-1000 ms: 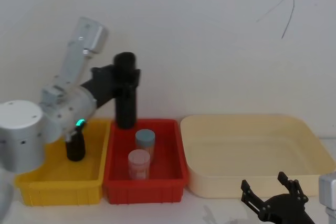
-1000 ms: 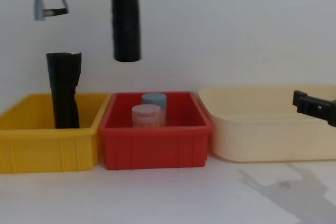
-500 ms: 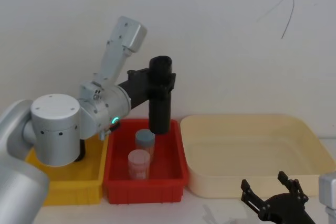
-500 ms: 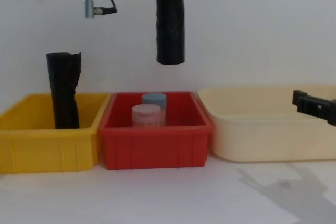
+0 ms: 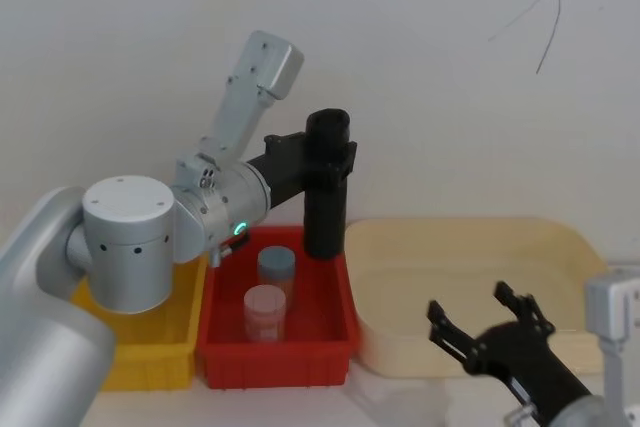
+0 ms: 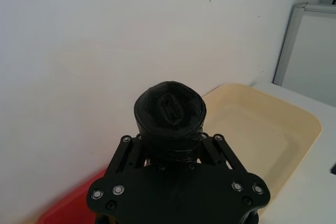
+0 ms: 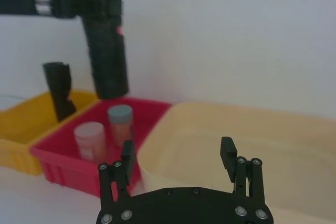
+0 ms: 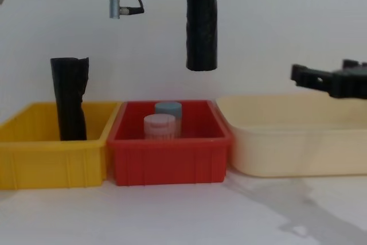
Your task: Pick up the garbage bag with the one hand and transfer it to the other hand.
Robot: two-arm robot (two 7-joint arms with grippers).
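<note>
Right gripper (image 5: 468, 303) rose; left gripper's (image 5: 332, 155) bag (image 5: 323, 215) hangs clear.

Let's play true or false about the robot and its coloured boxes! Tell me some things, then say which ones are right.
1. The left gripper holds the smooth black rolled garbage bag upright above the red plastic bin. True.
2. The right gripper is shut on that bag. False: it is open and empty, by the cream plastic tray.
3. Two lidded jars stand in the red bin. True.
4. The ragged black roll stands in the cream tray. False: it stands in the yellow plastic bin.
</note>
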